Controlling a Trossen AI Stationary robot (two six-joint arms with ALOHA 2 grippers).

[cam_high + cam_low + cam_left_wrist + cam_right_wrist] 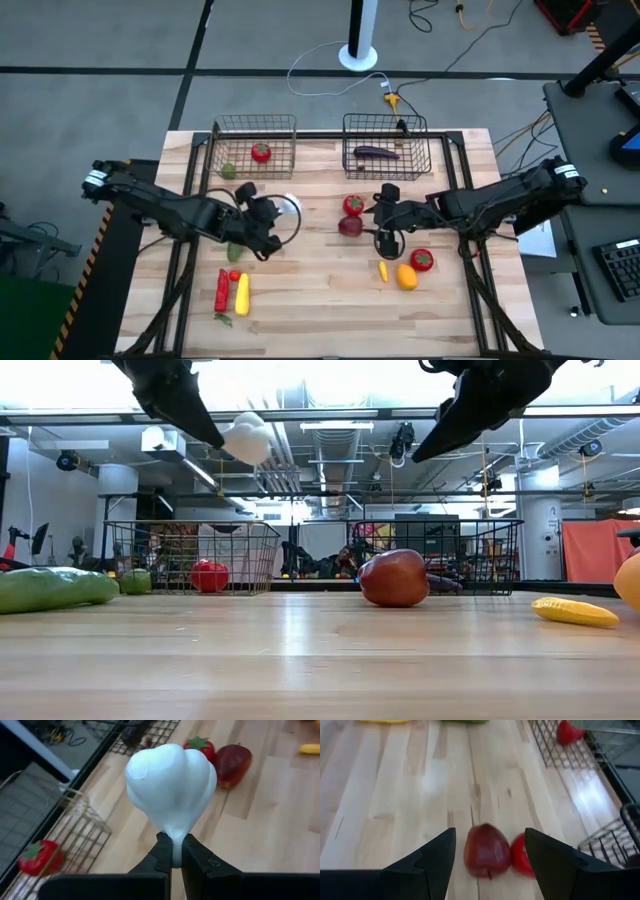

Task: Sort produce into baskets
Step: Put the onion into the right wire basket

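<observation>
Two baskets sit at the far side of the table, the left basket [254, 146] beside the right basket [386, 143]. I hold the garlic [287, 207] up over the table, just in front of the left one. The apple [350, 226] lies under my right gripper [388, 215], in front of the right one.

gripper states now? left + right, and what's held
Left hand: shut on the white garlic, lifted off the table.
Right hand: open, empty, above the dark-red apple.
</observation>
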